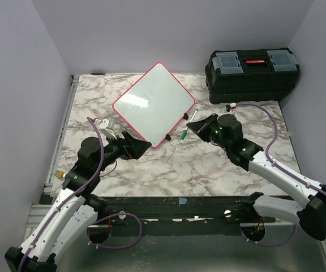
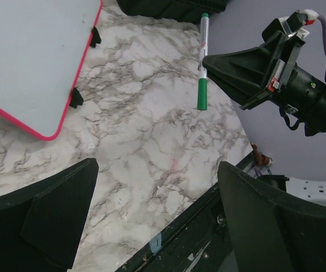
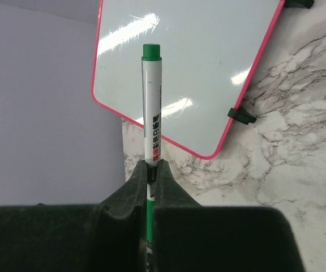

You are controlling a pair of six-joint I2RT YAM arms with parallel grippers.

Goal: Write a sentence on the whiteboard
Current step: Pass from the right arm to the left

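Observation:
The whiteboard (image 1: 153,103) lies flat on the marble table, turned like a diamond, with a pink-red frame. Its white face is blank, and no green sentence shows in any view. It also shows in the left wrist view (image 2: 33,56) and the right wrist view (image 3: 208,68). My right gripper (image 1: 193,126) is shut on a green-and-white marker (image 3: 151,107), just off the board's right corner. The marker (image 2: 202,68) sticks out both sides of the jaws. My left gripper (image 1: 144,146) is open and empty near the board's near corner, over bare marble (image 2: 157,167).
A black toolbox (image 1: 252,73) stands at the back right. Small black clips (image 2: 76,97) stick out from the board's frame. Purple walls close in the table on three sides. A black rail (image 1: 180,204) runs along the near edge.

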